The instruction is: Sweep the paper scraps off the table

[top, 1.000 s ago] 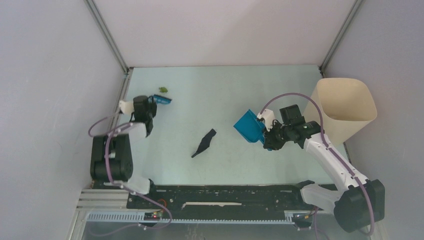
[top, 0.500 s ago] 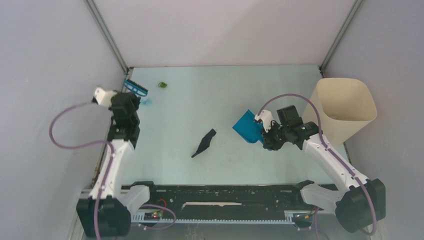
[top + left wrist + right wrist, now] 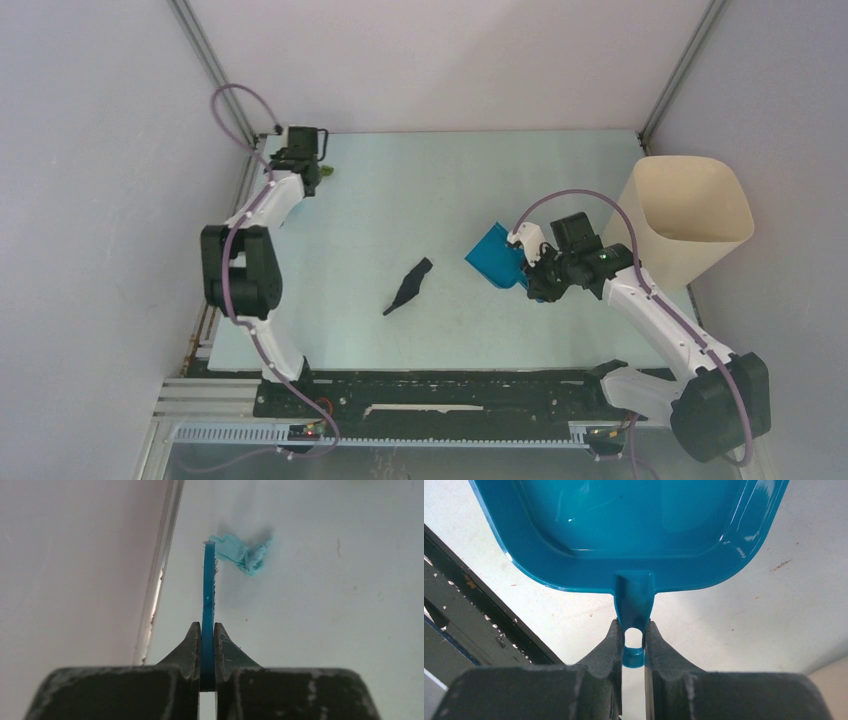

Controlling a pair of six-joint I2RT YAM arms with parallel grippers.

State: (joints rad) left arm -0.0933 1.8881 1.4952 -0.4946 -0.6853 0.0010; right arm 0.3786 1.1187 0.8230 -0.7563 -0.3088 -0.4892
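My left gripper (image 3: 207, 630) is shut on the thin blue hand brush (image 3: 208, 587), seen edge-on. A light cyan paper scrap (image 3: 241, 554) lies on the table just past the brush tip, to its right. In the top view the left gripper (image 3: 303, 160) is stretched to the far left corner, beside a green scrap (image 3: 326, 172). A dark navy scrap (image 3: 408, 286) lies mid-table. My right gripper (image 3: 633, 640) is shut on the handle of the blue dustpan (image 3: 639, 525), which shows empty and sits right of centre in the top view (image 3: 495, 255).
The tall cream bin (image 3: 690, 215) stands at the right edge behind my right arm. The left wall and its metal rail (image 3: 160, 570) run close beside the brush. The pale green table (image 3: 420, 200) spreads between the arms.
My left arm has lifted a little and turned at the far left corner, carrying the brush. The right arm and dustpan have barely shifted.
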